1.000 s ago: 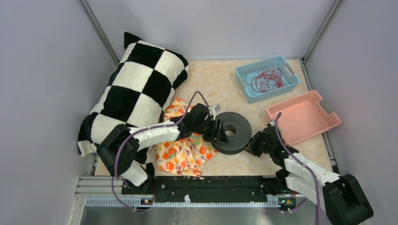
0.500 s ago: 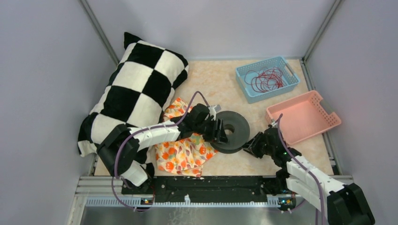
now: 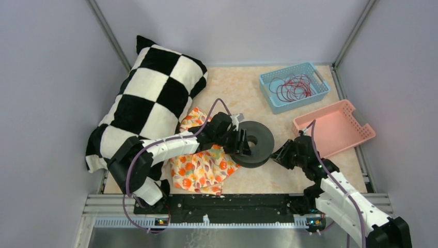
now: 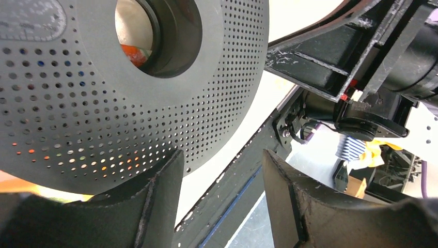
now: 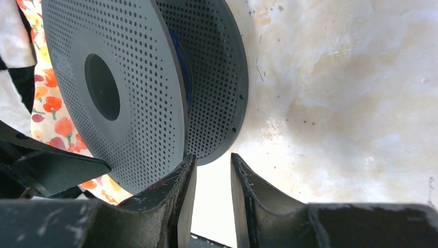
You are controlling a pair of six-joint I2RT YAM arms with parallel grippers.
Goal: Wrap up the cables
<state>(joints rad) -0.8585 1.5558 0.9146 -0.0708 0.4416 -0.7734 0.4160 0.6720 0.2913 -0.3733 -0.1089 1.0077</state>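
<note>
A black perforated spool [image 3: 256,140] lies at the table's middle. It also shows in the left wrist view [image 4: 93,103] and the right wrist view [image 5: 129,103], where a thin blue line runs between its two flanges. A thin dark cable shows by the arm at the right of the left wrist view. My left gripper [image 3: 241,147] is at the spool's left edge, jaws wide apart [image 4: 222,161], with one finger against the flange and nothing between the fingers. My right gripper [image 3: 282,155] is by the spool's lower right edge, narrowly open and empty [image 5: 213,164].
A floral cloth [image 3: 201,170] lies under my left arm, partly under the spool. A checkered pillow [image 3: 150,98] lies at the left. A blue basket [image 3: 269,78] with red wires [image 3: 294,88] stands at the back right. A pink basket [image 3: 335,129] stands right of the spool.
The spool has shifted slightly toward the back. My right arm has risen a little, its gripper staying by the spool's edge. The left gripper has hardly moved.
</note>
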